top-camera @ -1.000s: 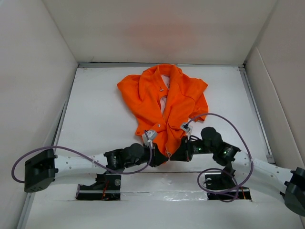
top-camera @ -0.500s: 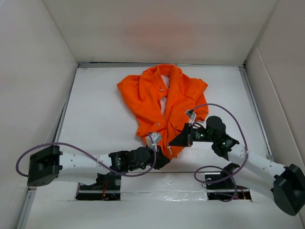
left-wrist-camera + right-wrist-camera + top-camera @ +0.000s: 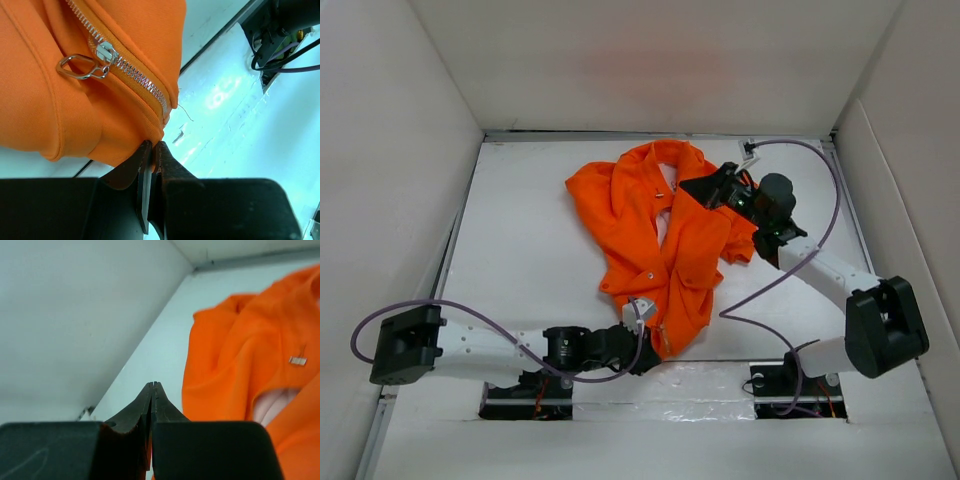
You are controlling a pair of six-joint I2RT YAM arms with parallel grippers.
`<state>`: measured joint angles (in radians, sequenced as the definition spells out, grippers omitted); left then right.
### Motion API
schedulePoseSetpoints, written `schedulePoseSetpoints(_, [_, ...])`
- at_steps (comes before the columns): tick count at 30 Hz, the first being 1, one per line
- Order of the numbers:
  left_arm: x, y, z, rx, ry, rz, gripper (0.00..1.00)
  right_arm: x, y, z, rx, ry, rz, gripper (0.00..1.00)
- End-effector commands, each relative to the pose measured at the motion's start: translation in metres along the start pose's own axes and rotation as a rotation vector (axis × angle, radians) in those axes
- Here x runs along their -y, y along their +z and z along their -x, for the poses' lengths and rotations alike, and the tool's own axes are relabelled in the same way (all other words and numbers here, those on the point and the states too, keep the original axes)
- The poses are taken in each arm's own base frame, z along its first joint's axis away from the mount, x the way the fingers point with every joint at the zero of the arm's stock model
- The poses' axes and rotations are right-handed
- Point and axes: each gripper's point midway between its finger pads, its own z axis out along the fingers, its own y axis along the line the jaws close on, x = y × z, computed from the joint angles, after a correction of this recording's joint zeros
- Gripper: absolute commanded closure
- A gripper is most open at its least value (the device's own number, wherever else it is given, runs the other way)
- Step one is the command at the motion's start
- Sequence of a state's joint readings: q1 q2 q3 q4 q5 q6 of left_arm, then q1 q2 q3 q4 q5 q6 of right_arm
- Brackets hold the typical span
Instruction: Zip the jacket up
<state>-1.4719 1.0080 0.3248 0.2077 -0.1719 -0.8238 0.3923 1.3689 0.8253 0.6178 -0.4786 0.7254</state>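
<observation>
The jacket (image 3: 660,240) lies spread down the middle of the counter (image 3: 520,230), collar near the back wall (image 3: 660,70), hem reaching almost to the near edge. Bare counter runs wide on its left. On its right the strip is narrower and crossed by the right arm and its looping cable (image 3: 820,240). Side walls (image 3: 390,180) close in both flanks.

The left fingers (image 3: 131,167) are clamped on the hem right at the zipper's (image 3: 132,70) bottom end. The right fingers (image 3: 135,410) hover over the collar area, tips pressed together with nothing seen between them.

The jacket is bright orange and rumpled, and its front gapes higher up to show pale lining (image 3: 663,222). The metal pull (image 3: 80,67) sits low on the zipper, close to the hem.
</observation>
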Motion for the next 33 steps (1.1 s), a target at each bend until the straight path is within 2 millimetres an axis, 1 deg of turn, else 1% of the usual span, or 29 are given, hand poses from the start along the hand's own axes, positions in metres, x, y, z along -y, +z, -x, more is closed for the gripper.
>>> schedulePoseSetpoints(1, [0.0, -0.008, -0.003, -0.009, -0.039, -0.005, 1.0, -0.015, 0.009, 0.024, 0.057, -0.14, 0.111, 1.0])
schedulePoseSetpoints(3, [0.001, -0.011, 0.002, 0.013, -0.052, -0.008, 1.0, -0.032, 0.0, 0.003, -0.019, -0.181, 0.163, 1.0])
schedulePoseSetpoints(4, [-0.003, -0.011, 0.0, 0.012, -0.058, 0.0, 1.0, -0.021, -0.011, -0.029, -0.104, -0.201, 0.143, 1.0])
schedulePoseSetpoints(5, [-0.006, -0.011, -0.003, 0.01, -0.066, 0.006, 1.0, -0.028, -0.019, -0.051, -0.16, -0.222, 0.167, 1.0])
schedulePoseSetpoints(6, [-0.007, -0.012, -0.004, 0.009, -0.094, 0.009, 1.0, -0.039, -0.031, -0.059, -0.184, -0.257, 0.188, 1.0])
schedulePoseSetpoints(7, [-0.016, -0.011, -0.01, 0.001, -0.106, 0.037, 1.0, -0.022, -0.047, -0.094, -0.283, -0.253, 0.139, 1.0])
schedulePoseSetpoints(9, [-0.023, -0.011, -0.01, 0.015, -0.147, 0.069, 0.99, -0.025, -0.063, -0.124, -0.355, -0.263, 0.136, 1.0])
schedulePoseSetpoints(10, [-0.028, -0.012, -0.008, 0.031, -0.151, 0.093, 0.79, -0.02, -0.076, -0.141, -0.397, -0.273, 0.12, 1.0])
schedulePoseSetpoints(12, [-0.026, -0.017, 0.004, 0.078, -0.18, 0.091, 0.58, -0.022, -0.087, -0.162, -0.438, -0.269, 0.114, 1.0])
schedulePoseSetpoints(13, [-0.028, -0.02, 0.008, 0.098, -0.188, 0.107, 0.49, -0.015, -0.089, -0.166, -0.431, -0.276, 0.079, 1.0])
schedulePoseSetpoints(14, [-0.031, -0.022, 0.018, 0.145, -0.202, 0.124, 0.36, -0.008, -0.093, -0.171, -0.432, -0.274, 0.052, 1.0])
schedulePoseSetpoints(15, [-0.028, -0.027, 0.028, 0.189, -0.234, 0.111, 0.33, 0.005, -0.1, -0.183, -0.455, -0.261, 0.012, 0.93])
schedulePoseSetpoints(17, [-0.036, -0.035, 0.049, 0.297, -0.27, 0.154, 0.26, 0.026, -0.102, -0.191, -0.468, -0.258, -0.068, 0.79])
schedulePoseSetpoints(18, [-0.036, -0.04, 0.061, 0.35, -0.317, 0.15, 0.26, 0.036, -0.103, -0.193, -0.465, -0.256, -0.122, 0.62])
schedulePoseSetpoints(19, [-0.038, -0.044, 0.073, 0.395, -0.344, 0.162, 0.26, 0.051, -0.105, -0.19, -0.454, -0.251, -0.213, 0.53])
schedulePoseSetpoints(20, [-0.047, -0.048, 0.084, 0.452, -0.375, 0.199, 0.26, 0.055, -0.105, -0.189, -0.446, -0.256, -0.233, 0.46])
schedulePoseSetpoints(21, [-0.063, -0.049, 0.097, 0.499, -0.443, 0.257, 0.26, 0.055, -0.106, -0.182, -0.418, -0.265, -0.251, 0.36])
schedulePoseSetpoints(22, [-0.07, -0.051, 0.106, 0.516, -0.464, 0.287, 0.27, 0.068, -0.112, -0.177, -0.402, -0.271, -0.339, 0.31])
schedulePoseSetpoints(23, [-0.073, -0.047, 0.108, 0.485, -0.479, 0.285, 0.28, 0.071, -0.115, -0.173, -0.393, -0.281, -0.372, 0.27])
schedulePoseSetpoints(24, [-0.098, -0.045, 0.118, 0.492, -0.477, 0.36, 0.29, 0.075, -0.119, -0.162, -0.357, -0.303, -0.42, 0.22])
schedulePoseSetpoints(25, [-0.099, -0.041, 0.128, 0.489, -0.485, 0.339, 0.29, 0.078, -0.126, -0.164, -0.383, -0.31, -0.457, 0.19])
schedulePoseSetpoints(26, [-0.095, -0.033, 0.126, 0.418, -0.488, 0.291, 0.3, 0.081, -0.129, -0.163, -0.386, -0.318, -0.48, 0.16])
schedulePoseSetpoints(27, [-0.11, -0.026, 0.122, 0.372, -0.471, 0.335, 0.31, 0.082, -0.131, -0.165, -0.395, -0.318, -0.485, 0.11])
schedulePoseSetpoints(28, [-0.123, -0.026, 0.134, 0.395, -0.49, 0.345, 0.31, 0.09, -0.133, -0.165, -0.395, -0.328, -0.516, 0.09])
schedulePoseSetpoints(29, [-0.126, -0.022, 0.133, 0.37, -0.49, 0.342, 0.31, 0.095, -0.136, -0.172, -0.413, -0.325, -0.524, 0.08])
schedulePoseSetpoints(30, [-0.137, -0.016, 0.13, 0.343, -0.472, 0.378, 0.31, 0.097, -0.136, -0.179, -0.433, -0.319, -0.52, 0.07])
schedulePoseSetpoints(31, [-0.134, -0.012, 0.144, 0.369, -0.458, 0.35, 0.29, 0.102, -0.138, -0.193, -0.49, -0.28, -0.516, 0.06])
schedulePoseSetpoints(32, [-0.142, -0.006, 0.155, 0.368, -0.451, 0.367, 0.25, 0.096, -0.132, -0.191, -0.47, -0.266, -0.486, 0.06])
schedulePoseSetpoints(33, [-0.152, -0.001, 0.147, 0.338, -0.465, 0.397, 0.25, 0.106, -0.137, -0.203, -0.514, -0.256, -0.511, 0.06])
